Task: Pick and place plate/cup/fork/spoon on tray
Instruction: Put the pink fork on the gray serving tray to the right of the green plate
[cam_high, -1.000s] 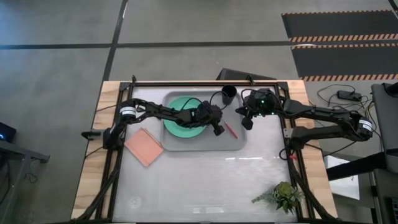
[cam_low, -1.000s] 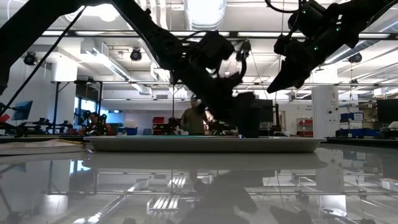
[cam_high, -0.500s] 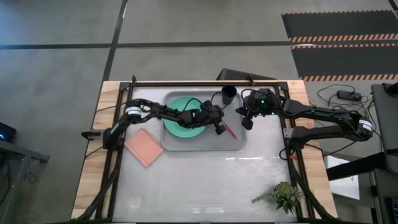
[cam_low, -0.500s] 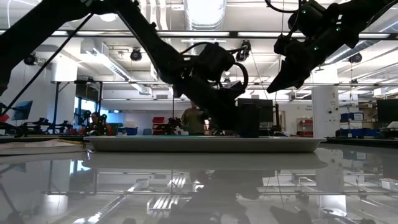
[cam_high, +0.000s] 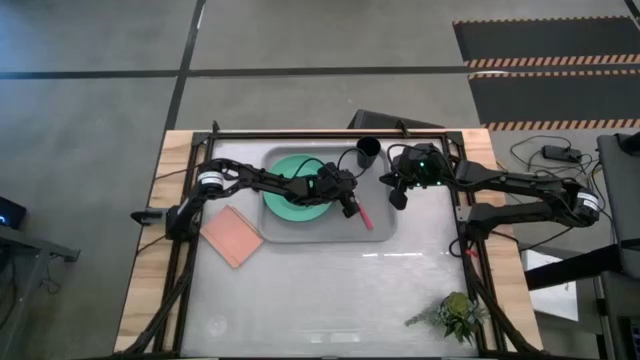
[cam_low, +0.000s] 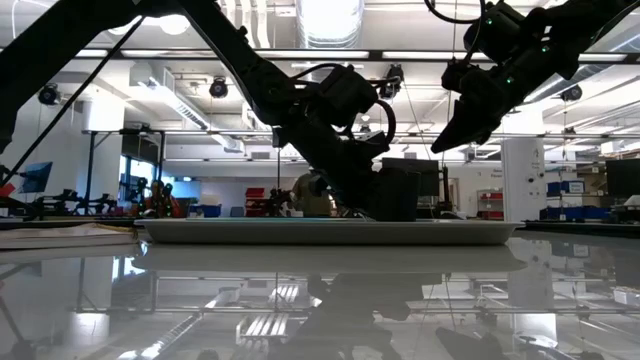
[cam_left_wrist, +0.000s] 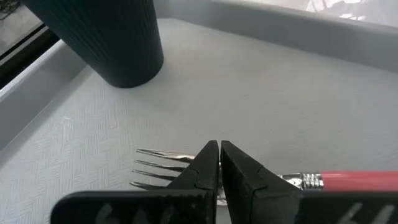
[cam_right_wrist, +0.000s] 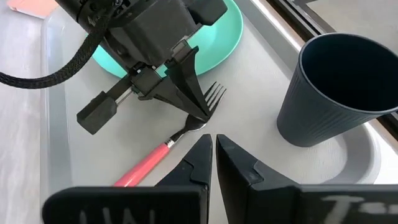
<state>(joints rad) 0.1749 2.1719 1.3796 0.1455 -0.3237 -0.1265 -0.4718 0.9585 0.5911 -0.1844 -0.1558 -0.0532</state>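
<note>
Both fingertips of the left tool (cam_right_wrist: 198, 114) are pressed together at the fork's (cam_right_wrist: 163, 148) neck. Since half a second ago the fork is swung round on the tray (cam_high: 380, 232), beside the plate (cam_high: 285, 205) and cup (cam_high: 368, 151). Right tool (cam_high: 396, 195), pinched shut, is held above the desk.

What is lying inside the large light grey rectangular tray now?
In the light grey tray: a round mint-green plate, partly covered by the left arm, a black ribbed cup and a pink-handled fork under the left gripper. No spoon shows; the arm may hide one.
</note>
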